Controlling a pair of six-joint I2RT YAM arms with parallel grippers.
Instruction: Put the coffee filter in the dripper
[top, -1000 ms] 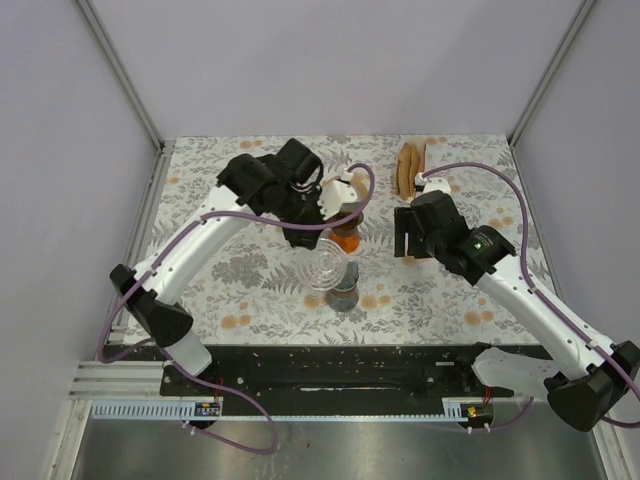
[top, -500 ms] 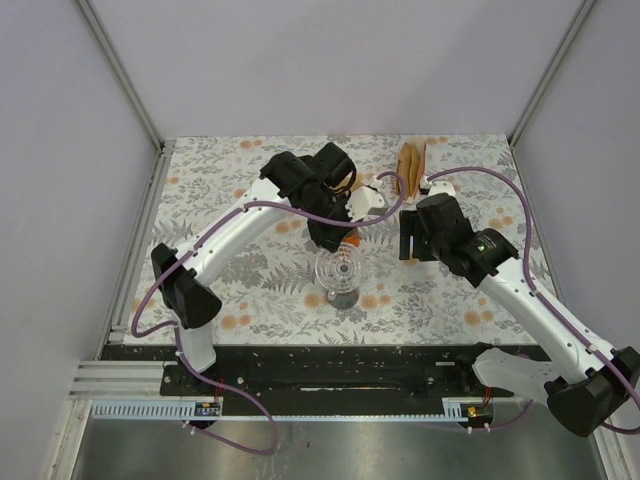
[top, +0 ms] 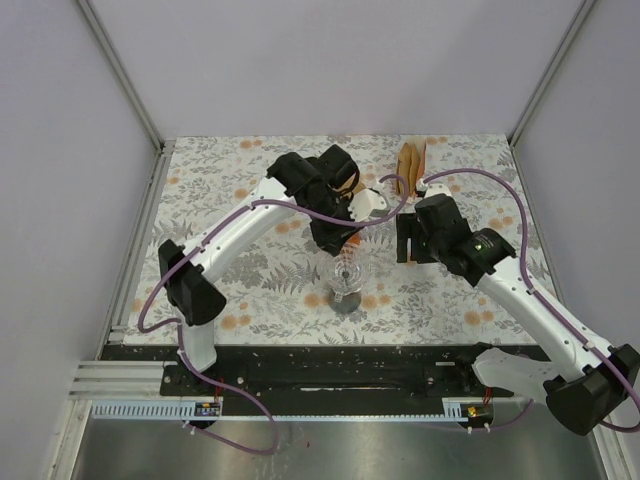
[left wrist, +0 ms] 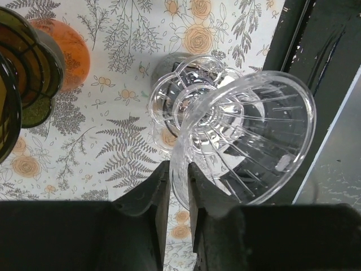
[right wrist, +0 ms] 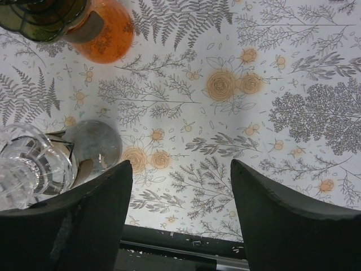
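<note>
1. Dripper [top: 347, 272]: a clear ribbed glass cone near the middle of the floral table [top: 220, 190], seated on a round grey base [top: 346, 301]
2. Left gripper [left wrist: 179, 166]: reaches over the dripper from the far side. Its two fingers stand close together with the dripper's rim between them. Whether they clamp the glass or sit slack around it cannot be told
3. Right gripper [right wrist: 177, 169]: released, with fingers spread wide and only tablecloth between them. It hovers just to the right of the dripper
4. Coffee filter [top: 408, 160]: a brown paper stack at the far edge of the table, right of centre. It is well apart from the dripper and touched by neither gripper
5. Orange vessel [left wrist: 70, 45] with an adjoining dark scalloped glass piece [left wrist: 28, 73]: just beyond the dripper, largely hidden under the left gripper in the top view
</note>
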